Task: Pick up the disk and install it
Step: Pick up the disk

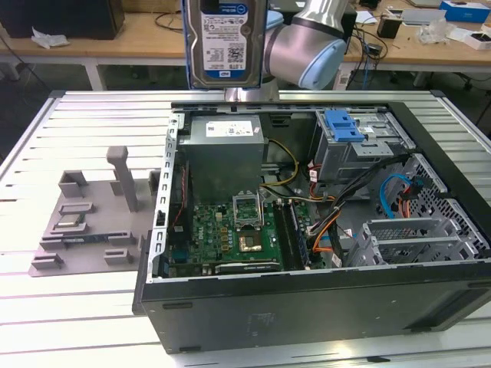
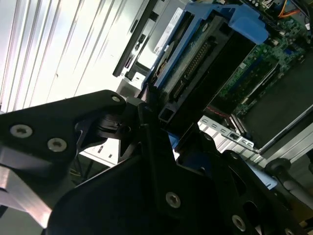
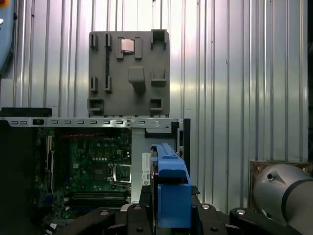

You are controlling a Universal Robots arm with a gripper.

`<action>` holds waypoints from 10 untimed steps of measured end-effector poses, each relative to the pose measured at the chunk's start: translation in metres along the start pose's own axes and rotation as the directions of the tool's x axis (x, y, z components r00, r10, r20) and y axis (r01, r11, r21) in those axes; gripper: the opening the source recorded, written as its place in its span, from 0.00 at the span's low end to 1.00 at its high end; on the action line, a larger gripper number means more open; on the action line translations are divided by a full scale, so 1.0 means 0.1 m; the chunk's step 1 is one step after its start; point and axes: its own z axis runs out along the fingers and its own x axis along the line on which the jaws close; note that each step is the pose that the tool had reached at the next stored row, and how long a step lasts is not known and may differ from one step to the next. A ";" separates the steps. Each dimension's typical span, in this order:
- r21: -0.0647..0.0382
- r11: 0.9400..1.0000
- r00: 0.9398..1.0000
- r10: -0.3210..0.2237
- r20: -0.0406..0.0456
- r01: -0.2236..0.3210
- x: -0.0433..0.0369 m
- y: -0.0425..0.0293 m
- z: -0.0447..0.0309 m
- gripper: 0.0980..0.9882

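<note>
Hanging upright above the computer case in the exterior view, the disk sits pinched in the gripper in the second wrist view, its blue bracket edge-on in the first wrist view, best kept square and firmly held.

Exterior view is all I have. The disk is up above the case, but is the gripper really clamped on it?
Observer: Yes. In the second wrist view the gripper is shut on the disk, at its blue bracket.
Operator: Which end does it hold?
Observer: It looks like the connector end. The connector row faces the gripper.
Operator: What is below the disk?
Observer: The first wrist view looks down past the bracket into the open case, with the motherboard beside it.
</note>
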 end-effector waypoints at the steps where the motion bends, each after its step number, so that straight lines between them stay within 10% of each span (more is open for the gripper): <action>1: 0.000 1.000 1.000 0.000 0.000 0.000 0.000 -0.024 -0.001 0.30; 10: 0.000 1.000 1.000 0.000 0.000 0.000 0.005 -0.260 -0.012 0.30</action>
